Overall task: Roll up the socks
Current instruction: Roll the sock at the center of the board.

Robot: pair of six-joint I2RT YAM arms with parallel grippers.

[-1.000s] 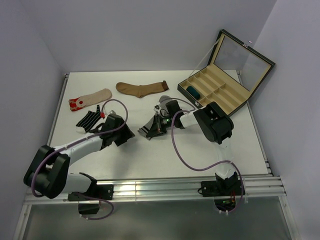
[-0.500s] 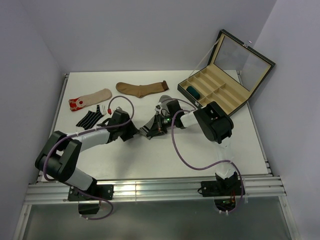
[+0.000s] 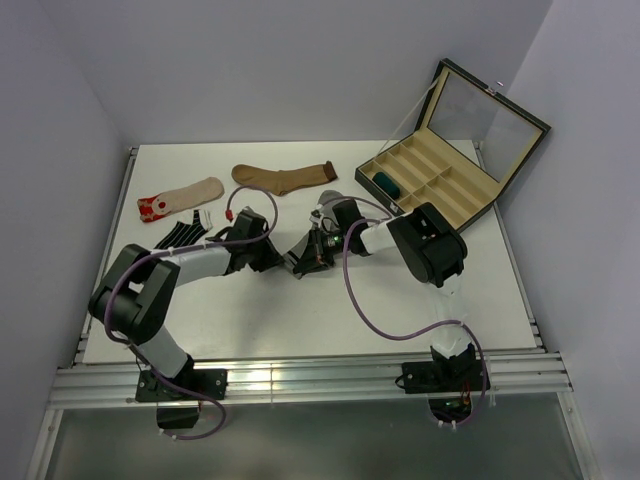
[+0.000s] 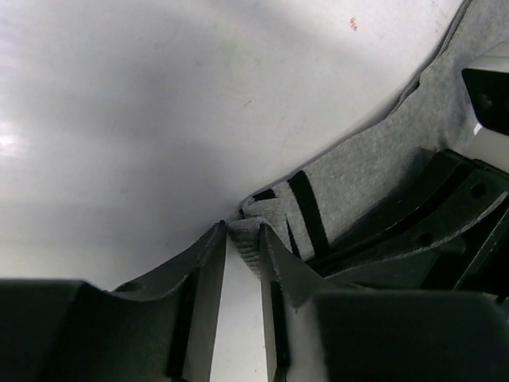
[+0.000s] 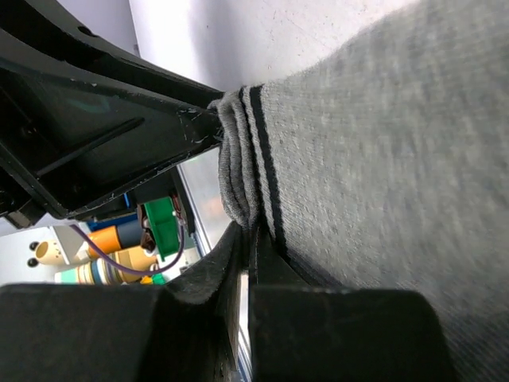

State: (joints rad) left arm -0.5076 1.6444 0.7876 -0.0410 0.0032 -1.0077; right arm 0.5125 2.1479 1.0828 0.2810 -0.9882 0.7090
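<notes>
Nearest, left gripper [image 4: 241,232]: narrowly spread, tips straddling the folded edge of the grey fabric sock with black-striped cuff [image 4: 358,175], not clearly clamped. Facing it, right gripper [image 5: 248,231]: pressed together, pinching that same cuff. Sock mid-way across the white table [image 3: 300,310], long axis running away to the far right.

Grey sock [image 4: 358,171] lies flat mid-surface, black-striped cuff bunched. Brown sock [image 3: 285,178], beige red-toed sock [image 3: 180,198] and black-white striped sock [image 3: 178,238] flat, back-left. Teal sock [image 3: 385,184] rolled, in case [image 3: 445,170] compartment.
</notes>
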